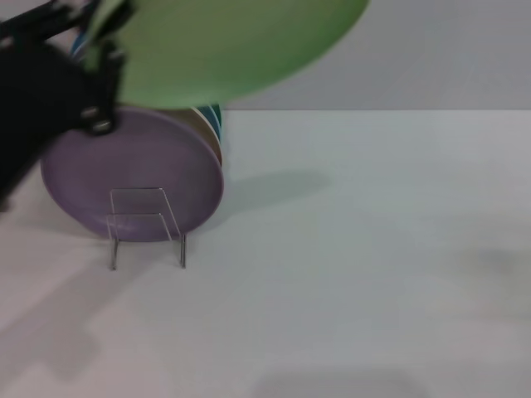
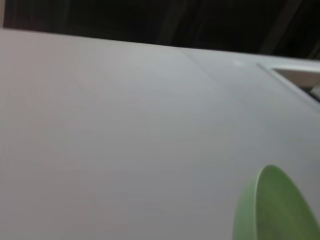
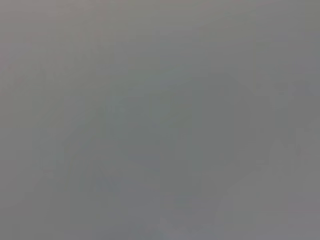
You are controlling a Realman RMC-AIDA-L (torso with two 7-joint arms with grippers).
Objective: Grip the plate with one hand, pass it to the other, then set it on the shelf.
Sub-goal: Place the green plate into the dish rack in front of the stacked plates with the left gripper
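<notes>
view: left wrist | plate [image 2: 280,210]: pale green, round, only a part of it shows at the picture's edge, seen nearly edge-on with its raised rim toward the camera | wall [image 2: 125,140]: plain pale grey surface, fills most of the view beyond the plate | background: dark above the wall's top edge

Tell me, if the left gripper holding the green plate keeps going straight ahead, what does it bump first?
Probably the pale grey wall: past the plate, the left wrist view shows mostly bare wall. The left gripper is blurred, so depth is unsure.
</notes>
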